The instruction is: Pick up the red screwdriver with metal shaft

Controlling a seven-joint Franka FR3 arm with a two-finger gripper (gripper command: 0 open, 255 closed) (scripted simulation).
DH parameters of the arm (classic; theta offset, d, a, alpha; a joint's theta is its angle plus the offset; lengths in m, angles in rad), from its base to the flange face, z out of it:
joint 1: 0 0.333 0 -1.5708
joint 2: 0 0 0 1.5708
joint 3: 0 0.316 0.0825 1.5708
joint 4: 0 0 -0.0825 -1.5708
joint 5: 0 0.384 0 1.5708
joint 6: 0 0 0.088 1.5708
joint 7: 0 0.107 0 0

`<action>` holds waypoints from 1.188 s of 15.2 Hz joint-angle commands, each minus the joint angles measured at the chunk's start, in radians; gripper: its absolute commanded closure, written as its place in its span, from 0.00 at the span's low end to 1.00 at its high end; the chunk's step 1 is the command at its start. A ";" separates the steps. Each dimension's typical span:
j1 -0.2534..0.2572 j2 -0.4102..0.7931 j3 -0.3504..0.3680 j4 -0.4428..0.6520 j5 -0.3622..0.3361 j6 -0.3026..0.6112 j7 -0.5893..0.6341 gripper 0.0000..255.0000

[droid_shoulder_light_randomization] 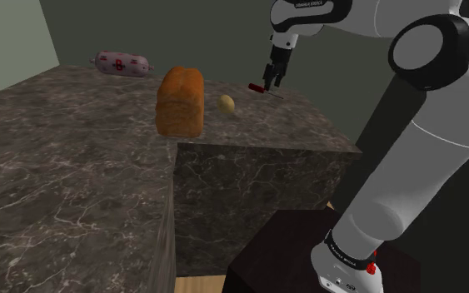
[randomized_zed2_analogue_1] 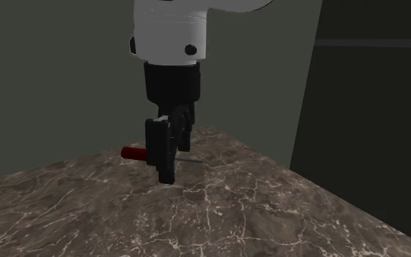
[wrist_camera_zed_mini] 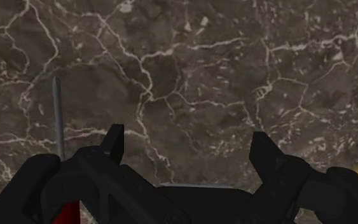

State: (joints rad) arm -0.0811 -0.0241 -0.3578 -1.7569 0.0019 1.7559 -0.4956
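The screwdriver has a red handle [droid_shoulder_light_randomization: 257,86] and a thin metal shaft [droid_shoulder_light_randomization: 275,95], and it lies flat near the back edge of the dark marble counter [droid_shoulder_light_randomization: 74,166]. My black gripper [droid_shoulder_light_randomization: 271,81] hangs just above it, fingers pointing down and open. In the second exterior view the red handle [randomized_zed2_analogue_1: 132,153] sticks out behind the gripper [randomized_zed2_analogue_1: 168,174], low over the stone. In the wrist view the grey shaft [wrist_camera_zed_mini: 58,114] and a bit of red handle [wrist_camera_zed_mini: 67,213] lie outside the gap, beside one fingertip [wrist_camera_zed_mini: 114,141]. Only bare marble lies between the fingers.
A brown bread loaf [droid_shoulder_light_randomization: 180,101] stands mid-counter with a small yellowish round thing [droid_shoulder_light_randomization: 227,104] beside it. A pink sausage [droid_shoulder_light_randomization: 122,63] lies at the back by the wall. The counter drops off at its front edge toward the dark stand [droid_shoulder_light_randomization: 291,250].
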 commanded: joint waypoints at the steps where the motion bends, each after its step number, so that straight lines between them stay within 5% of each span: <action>1: -0.018 0.089 -0.021 0.097 0.038 -0.016 -0.048 0.00; 11: -0.216 0.576 -0.036 0.738 0.240 -0.216 -0.202 0.00; 18: -0.188 0.542 -0.037 0.579 0.230 -0.093 -0.211 0.00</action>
State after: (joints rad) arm -0.2746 0.5246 -0.3943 -1.1513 0.2333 1.6431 -0.7055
